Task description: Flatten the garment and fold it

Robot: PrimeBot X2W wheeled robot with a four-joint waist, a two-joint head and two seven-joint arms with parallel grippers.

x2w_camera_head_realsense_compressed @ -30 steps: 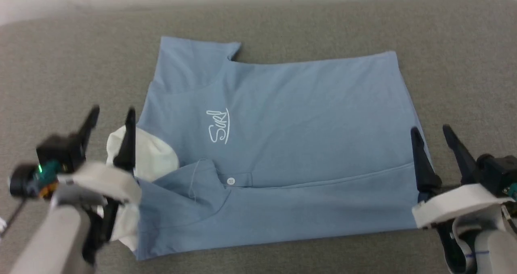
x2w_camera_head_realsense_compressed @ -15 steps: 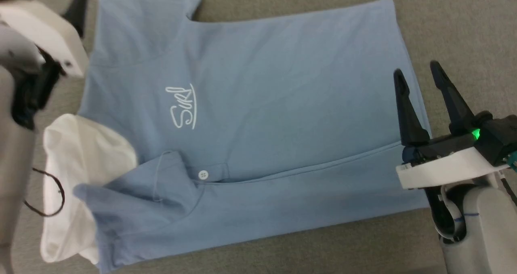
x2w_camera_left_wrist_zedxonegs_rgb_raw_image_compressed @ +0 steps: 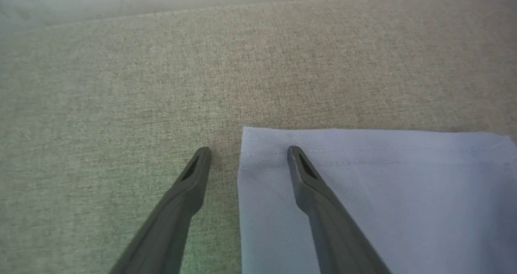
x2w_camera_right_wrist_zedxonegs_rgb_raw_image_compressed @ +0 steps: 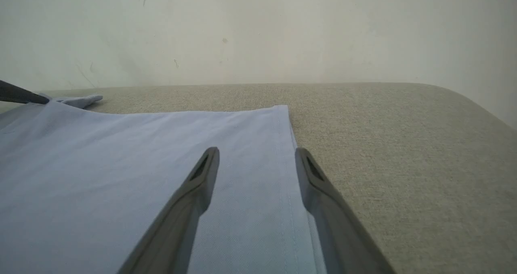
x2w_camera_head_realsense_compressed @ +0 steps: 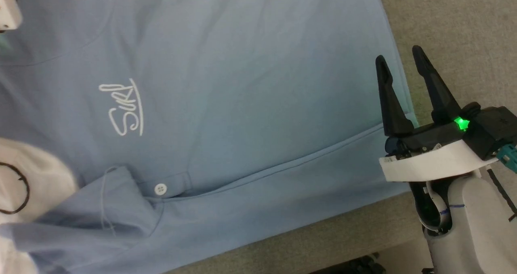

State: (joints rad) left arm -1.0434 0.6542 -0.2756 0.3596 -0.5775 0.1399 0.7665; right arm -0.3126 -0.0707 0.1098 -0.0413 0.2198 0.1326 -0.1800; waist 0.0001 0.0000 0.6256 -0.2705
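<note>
- The garment, a light blue polo shirt, lies spread front-up on the grey fabric-covered bench, its white cursive logo and white button facing up and the white collar bunched at the robot's left
- A long fold line runs across the shirt from the button towards the right-hand edge
- The right claw reaches forward from a pale forearm at the lower right, fingers spread wide and pinching nothing; one finger lies over the blue cloth, the other over the bench, so that the pair straddles the shirt's stitched edge
- A green light glows on the right wrist
- The left claw is likewise spread and empty, pointing low across the bench at a corner of the shirt: one finger over bare grey fabric, the other over the blue cloth just inside its edge
- Whether either claw touches the cloth cannot be told
</note>
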